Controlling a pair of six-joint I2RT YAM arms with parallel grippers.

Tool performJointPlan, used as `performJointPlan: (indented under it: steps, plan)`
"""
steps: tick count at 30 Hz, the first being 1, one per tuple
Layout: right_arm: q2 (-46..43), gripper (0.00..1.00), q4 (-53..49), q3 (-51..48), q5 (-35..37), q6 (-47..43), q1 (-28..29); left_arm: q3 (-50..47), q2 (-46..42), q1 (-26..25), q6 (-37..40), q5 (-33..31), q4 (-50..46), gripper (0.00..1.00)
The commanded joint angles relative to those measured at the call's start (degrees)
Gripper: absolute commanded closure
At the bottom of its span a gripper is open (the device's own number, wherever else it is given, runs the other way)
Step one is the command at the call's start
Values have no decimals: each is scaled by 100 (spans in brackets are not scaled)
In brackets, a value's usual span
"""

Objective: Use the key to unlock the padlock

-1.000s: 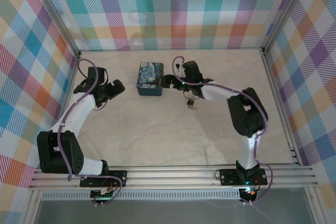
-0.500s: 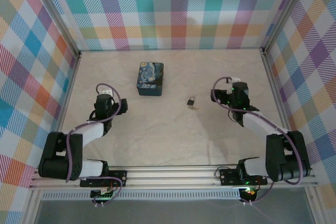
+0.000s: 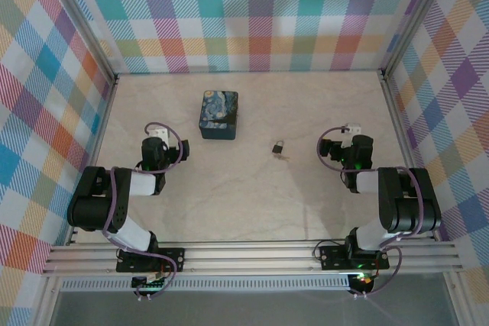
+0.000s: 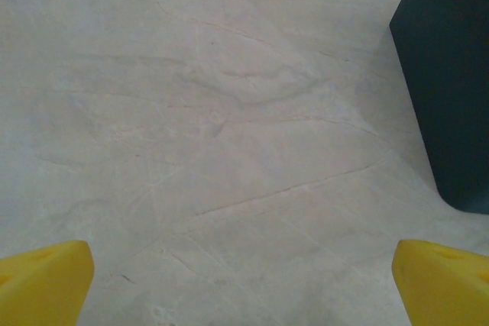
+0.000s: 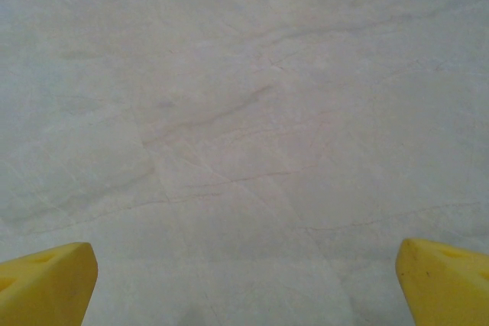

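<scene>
While both arms sit folded close to their bases, we read this as the approach step w/ nothing in hand. The left fingers (image 4: pixel 42 284) stand wide over bare worktop (image 3: pixel 229 196), w/ the dark blue box (image 3: pixel 219 114) to their far right. The right fingers (image 5: pixel 46 276) stand equally wide, also empty.

We see the padlock (image 3: pixel 280 146) lying mid-worktop, between the two arms & right of the box, well apart from both sets of fingers. The key (image 3: pixel 285 156) looks like a sliver at its near side, too small to tell if touching or inserted. Shackle state: can't tell.

Next move, in our judgement: one arm reaches in to pin the padlock body while the other pinches the key. Both are tiny, so the fingers must narrow a lot & come down precisely, or they'll prob. nudge things away.
</scene>
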Motion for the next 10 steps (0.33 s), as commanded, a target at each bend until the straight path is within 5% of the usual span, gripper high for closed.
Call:
performJointPlan:
  steps: [1, 10]
  plan:
    - [29, 0, 569, -15, -169, -33, -7, 33, -13, -36, 96, -82, 259, 0]
    - [30, 0, 578, -21, -71, -10, 5, 60, -4, 6, 81, 21, 224, 0]
